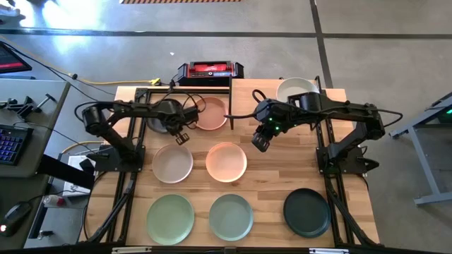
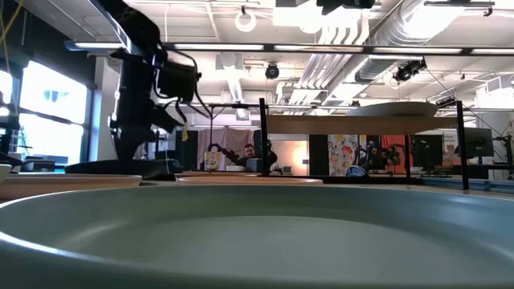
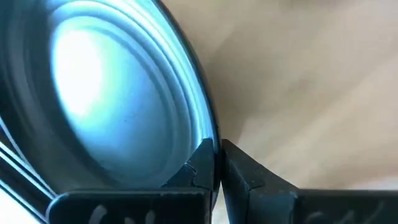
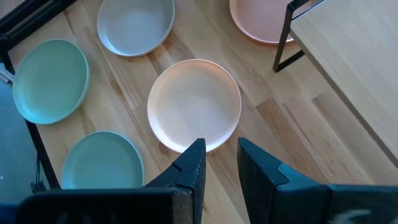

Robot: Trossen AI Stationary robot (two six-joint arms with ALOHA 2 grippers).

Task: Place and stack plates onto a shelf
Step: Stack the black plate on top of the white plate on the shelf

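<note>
Overhead, the shelf (image 1: 275, 102), a light-wood board on thin black legs, runs its long side across the far part of the table (image 1: 268, 180), a cream plate (image 1: 295, 87) lying flat on its right end. The left gripper (image 1: 182, 136) has its fingers pinched on the rim of a black plate (image 1: 161, 116), glossy and ridged up close. The right gripper (image 1: 260, 141) hangs behind and to the right of the peach plate (image 1: 226, 161), fingers slightly apart, holding nothing. Other round matte plates lie flat on the wood.
</note>
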